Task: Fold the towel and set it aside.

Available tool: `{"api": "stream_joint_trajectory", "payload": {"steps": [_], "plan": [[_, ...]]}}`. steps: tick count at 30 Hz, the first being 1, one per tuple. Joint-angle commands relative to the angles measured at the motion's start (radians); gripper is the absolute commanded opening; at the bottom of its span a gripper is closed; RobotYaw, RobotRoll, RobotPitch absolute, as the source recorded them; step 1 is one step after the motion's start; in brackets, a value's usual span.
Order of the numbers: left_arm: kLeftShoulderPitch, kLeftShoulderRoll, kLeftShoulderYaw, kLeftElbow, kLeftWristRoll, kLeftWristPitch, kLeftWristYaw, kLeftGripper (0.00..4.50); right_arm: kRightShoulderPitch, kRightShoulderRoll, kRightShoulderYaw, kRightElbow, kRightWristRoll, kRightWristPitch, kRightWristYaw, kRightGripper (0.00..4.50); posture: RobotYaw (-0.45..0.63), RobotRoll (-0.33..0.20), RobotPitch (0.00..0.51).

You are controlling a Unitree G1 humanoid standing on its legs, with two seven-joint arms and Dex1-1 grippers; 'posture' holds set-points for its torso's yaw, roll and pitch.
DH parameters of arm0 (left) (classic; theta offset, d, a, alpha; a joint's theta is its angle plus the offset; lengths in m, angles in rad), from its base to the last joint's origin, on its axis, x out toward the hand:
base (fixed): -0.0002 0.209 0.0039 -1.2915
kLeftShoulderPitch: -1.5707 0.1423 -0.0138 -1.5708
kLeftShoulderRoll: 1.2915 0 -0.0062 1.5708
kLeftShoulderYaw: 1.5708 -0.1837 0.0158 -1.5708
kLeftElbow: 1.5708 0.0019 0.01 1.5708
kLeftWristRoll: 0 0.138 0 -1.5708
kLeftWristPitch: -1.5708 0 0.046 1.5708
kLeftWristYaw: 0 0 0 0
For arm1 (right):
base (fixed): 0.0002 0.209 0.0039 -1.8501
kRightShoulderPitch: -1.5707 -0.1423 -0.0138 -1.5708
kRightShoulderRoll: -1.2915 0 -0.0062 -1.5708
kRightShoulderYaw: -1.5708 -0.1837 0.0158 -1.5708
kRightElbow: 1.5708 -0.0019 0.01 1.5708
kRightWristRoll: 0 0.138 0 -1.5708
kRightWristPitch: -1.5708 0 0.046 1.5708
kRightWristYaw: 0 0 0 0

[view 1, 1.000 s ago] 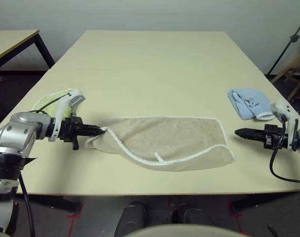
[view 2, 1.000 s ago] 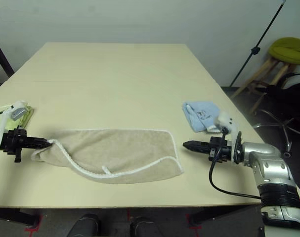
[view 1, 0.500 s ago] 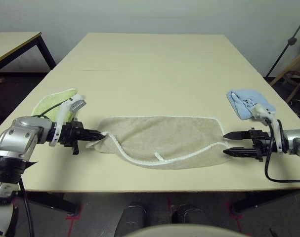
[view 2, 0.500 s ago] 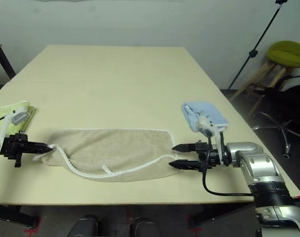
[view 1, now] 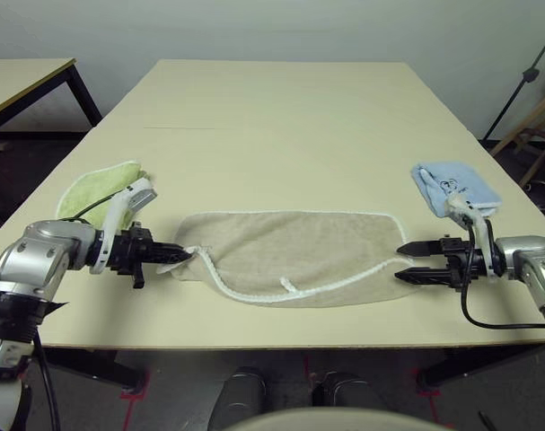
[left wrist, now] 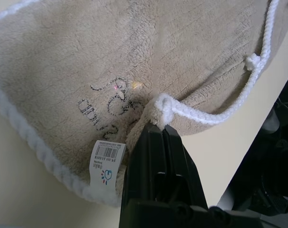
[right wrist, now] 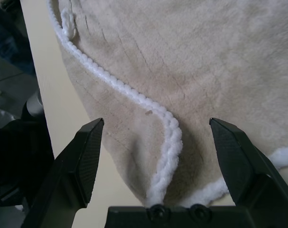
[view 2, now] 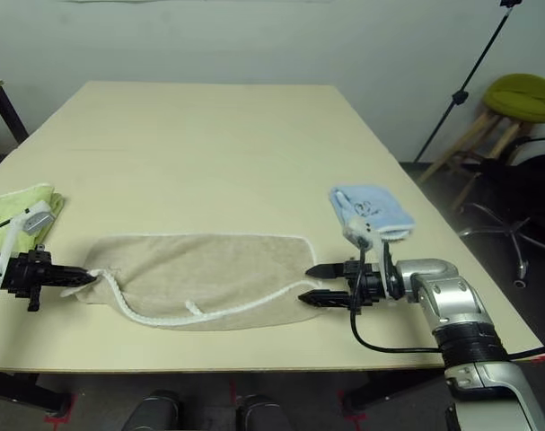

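The beige towel (view 1: 290, 256) with white corded edging lies folded in half lengthwise near the table's front edge. My left gripper (view 1: 180, 255) is shut on the towel's left end; the left wrist view shows the towel (left wrist: 134, 66), its small white label (left wrist: 106, 161) and embroidered lettering just past the closed fingers. My right gripper (view 1: 407, 261) stands open at the towel's right end, one finger on each side of the corded edge (right wrist: 170, 142), which lies between the fingertips in the right wrist view.
A small light-blue printed towel (view 1: 456, 187) lies behind my right gripper. A folded yellow-green towel (view 1: 97, 187) sits behind my left arm. A second table (view 1: 21, 76) stands at far left; a stool (view 2: 523, 94) and a tripod leg (view 2: 470, 76) stand right of the table.
My right gripper has opened wide and moved left up to the towel's right end. The left gripper has stayed in place, holding the towel's left end.
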Motion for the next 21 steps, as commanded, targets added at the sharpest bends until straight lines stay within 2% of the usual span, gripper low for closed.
{"api": "stream_joint_trajectory", "payload": {"steps": [1, 10, 21], "plan": [[0.017, -0.001, 0.016, -0.015, -0.009, 0.005, 0.009, 0.0, -0.011, -0.007, 0.019, 0.001, -0.018, 0.018, 0.002, 3.46, 0.12, 0.0, 0.022], [0.024, 0.006, 0.027, -0.025, -0.019, 0.014, 0.016, 0.0, -0.006, -0.047, 0.01, -0.05, 0.002, 0.079, 0.034, 0.07, 0.13, 0.0, 0.027], [0.06, 0.05, 0.092, -0.126, -0.086, 0.108, 0.019, 0.0, 0.012, -0.142, -0.112, -0.205, 0.167, 0.262, 0.053, 0.03, 0.13, 0.0, 0.036]]}}
